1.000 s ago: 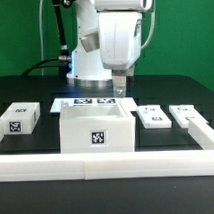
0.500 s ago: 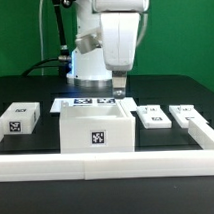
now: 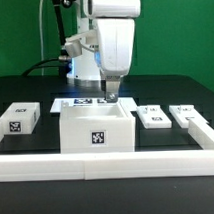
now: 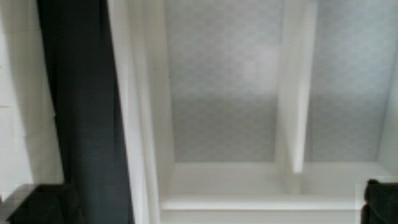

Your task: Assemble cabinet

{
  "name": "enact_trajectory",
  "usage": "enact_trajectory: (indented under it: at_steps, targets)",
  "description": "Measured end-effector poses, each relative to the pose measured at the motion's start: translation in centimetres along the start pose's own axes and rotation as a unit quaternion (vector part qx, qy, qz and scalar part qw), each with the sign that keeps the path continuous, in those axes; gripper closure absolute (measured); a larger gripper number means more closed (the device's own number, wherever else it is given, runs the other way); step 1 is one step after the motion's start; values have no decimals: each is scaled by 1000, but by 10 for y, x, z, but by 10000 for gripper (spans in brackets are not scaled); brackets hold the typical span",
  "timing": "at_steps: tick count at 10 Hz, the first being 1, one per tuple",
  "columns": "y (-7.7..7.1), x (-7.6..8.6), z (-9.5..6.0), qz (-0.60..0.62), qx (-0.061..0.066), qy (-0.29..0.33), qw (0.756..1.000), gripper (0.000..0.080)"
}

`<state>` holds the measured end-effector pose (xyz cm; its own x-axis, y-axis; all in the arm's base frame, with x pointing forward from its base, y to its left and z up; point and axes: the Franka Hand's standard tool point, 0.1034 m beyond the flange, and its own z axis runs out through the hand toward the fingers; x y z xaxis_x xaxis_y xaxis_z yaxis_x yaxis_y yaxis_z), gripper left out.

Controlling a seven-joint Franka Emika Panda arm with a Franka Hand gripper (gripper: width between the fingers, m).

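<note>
exterior view: hand (image 3: pixel 113 96) hovers over white cabinet box (image 3: pixel 78 134), fingers spread apart.

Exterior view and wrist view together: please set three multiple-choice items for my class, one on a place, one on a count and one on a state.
1. Where is the gripper?
A. above the open cabinet box
B. off at the exterior view's far left
C. off at the exterior view's far right

2. How many small parts lie on the exterior view's right of the box?
A. one
B. two
C. four

3. How do the gripper's fingers stand?
A. shut on a part
B. shut on nothing
C. apart, holding nothing

Answers:
1 A, it hangs over the rear of the box in the middle.
2 B, two tagged pieces lie side by side there.
3 C, the wrist view shows the fingertips at opposite edges with nothing gripped between them.
</note>
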<state>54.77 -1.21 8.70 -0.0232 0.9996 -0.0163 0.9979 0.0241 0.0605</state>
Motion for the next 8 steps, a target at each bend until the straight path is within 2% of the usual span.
enact_trajectory:
  at_steps: [2,3,4,5,8]
  targets:
    - [-13,1,2,-1,4,0,1000,2]
    - [-26,-1,5,-4,0,2,1000,2]
    - [-47,-2,7,-2,11,1,1000,2]
    - [-60,-3,10,-2,20,1,1000,2]
    - [-89,-2,23,1,28,5,1000,2]
